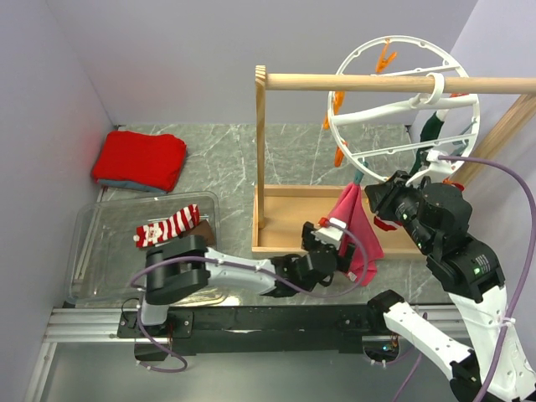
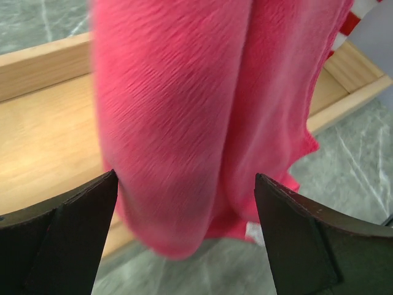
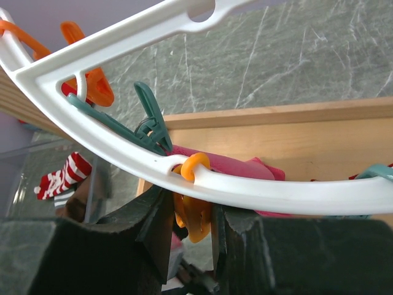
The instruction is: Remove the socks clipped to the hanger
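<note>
— Where do we stand, from the big things down?

— We have the marble table (image 1: 218,159) with the wooden rail frame (image 1: 260,151) on it. The hanger (image 3: 276,198) is hooked over the rail, so its clips dangle within reach of both arms. To the left sits the clear bin (image 1: 92,243) with one striped sock (image 1: 172,224) lying in it. We judge that is where freed socks go.

— And what is on the ring?

— The pink cloth (image 2: 184,110) hangs from its lower rim, and that is ours to take. A dark green sock (image 1: 431,127) hangs near the hook. A second striped sock (image 2: 351,23) peeks out just behind the pink cloth.

— Our grippers?

— Our left gripper (image 2: 184,230) sits low with its fingers wide apart. The pink cloth hangs between them, but they are not closed on it. Our right gripper (image 1: 392,186) is up at the lower rim, fingers pressed together on an orange clip (image 3: 191,218), apparently to squeeze it open.

— What does that clip hold?

— We cannot tell, because our own fingers hide the cloth below it. If it grips the pink cloth, we are opening the right one.
</note>
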`<state>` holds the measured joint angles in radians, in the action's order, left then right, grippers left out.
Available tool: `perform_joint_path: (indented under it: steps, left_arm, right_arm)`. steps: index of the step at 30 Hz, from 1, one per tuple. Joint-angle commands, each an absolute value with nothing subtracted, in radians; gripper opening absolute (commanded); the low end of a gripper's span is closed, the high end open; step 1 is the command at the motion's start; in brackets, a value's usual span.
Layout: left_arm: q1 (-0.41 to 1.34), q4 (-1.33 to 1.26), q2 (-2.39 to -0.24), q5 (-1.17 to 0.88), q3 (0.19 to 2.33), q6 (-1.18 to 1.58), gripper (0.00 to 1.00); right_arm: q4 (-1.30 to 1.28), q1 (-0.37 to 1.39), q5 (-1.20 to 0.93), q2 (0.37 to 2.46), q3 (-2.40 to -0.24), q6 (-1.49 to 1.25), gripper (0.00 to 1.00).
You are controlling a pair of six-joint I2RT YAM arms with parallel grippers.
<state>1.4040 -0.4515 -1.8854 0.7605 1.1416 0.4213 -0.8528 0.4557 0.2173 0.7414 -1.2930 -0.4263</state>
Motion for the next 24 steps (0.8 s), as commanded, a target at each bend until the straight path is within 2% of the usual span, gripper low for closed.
perform_joint_path:
  steps: [1,3,4,5,6,7,8,9,10,11,12,13,14,15,16,24]
  left_arm:
    - [1.358,-0.483,-1.948,0.714,1.265,0.429,0.97]
    - [1.335,-0.466,-1.97,0.68,1.298,0.475,0.98]
    - [1.31,-0.463,-1.973,0.649,1.301,0.488,0.93]
    - [1.296,-0.471,-1.971,0.635,1.301,0.506,0.8]
    - [1.284,-0.471,-1.965,0.621,1.296,0.515,0.73]
    - [1.257,-0.466,-1.956,0.606,1.296,0.525,0.67]
    - [1.244,-0.444,-1.95,0.591,1.296,0.543,0.54]
    - [1.221,-0.43,-1.931,0.589,1.298,0.546,0.48]
    - [1.21,-0.41,-1.922,0.597,1.299,0.549,0.42]
    - [1.201,-0.366,-1.911,0.639,1.307,0.552,0.26]
    - [1.183,-0.336,-1.895,0.662,1.313,0.551,0.17]
    - [1.174,-0.307,-1.887,0.684,1.322,0.554,0.11]
    - [1.163,-0.281,-1.879,0.727,1.339,0.555,0.01]
    - [1.145,-0.234,-1.859,0.742,1.345,0.554,0.01]
    - [1.134,-0.216,-1.849,0.756,1.348,0.552,0.01]
    - [1.023,-0.198,-1.75,0.755,1.313,0.48,0.02]
  right_arm:
    - [-0.854,0.46,0.175,0.721,-1.27,-0.431,0.07]
    - [-0.856,0.46,0.17,0.715,-1.266,-0.433,0.1]
    - [-0.859,0.46,0.167,0.713,-1.267,-0.433,0.16]
    - [-0.862,0.462,0.169,0.712,-1.267,-0.434,0.2]
    - [-0.864,0.462,0.167,0.709,-1.267,-0.433,0.22]
    - [-0.867,0.46,0.169,0.706,-1.266,-0.43,0.3]
    - [-0.868,0.46,0.167,0.704,-1.262,-0.426,0.34]
    - [-0.871,0.462,0.17,0.701,-1.262,-0.423,0.41]
    - [-0.873,0.459,0.172,0.7,-1.261,-0.422,0.57]
    - [-0.877,0.46,0.178,0.698,-1.259,-0.42,0.64]
    - [-0.879,0.46,0.178,0.698,-1.259,-0.42,0.72]
    - [-0.884,0.46,0.176,0.698,-1.261,-0.42,0.84]
    - [-0.887,0.46,0.176,0.698,-1.264,-0.42,0.9]
    - [-0.89,0.462,0.175,0.698,-1.267,-0.42,0.98]
    - [-0.9,0.46,0.178,0.698,-1.272,-0.422,1.0]
    - [-0.979,0.46,0.225,0.664,-1.345,-0.416,1.0]
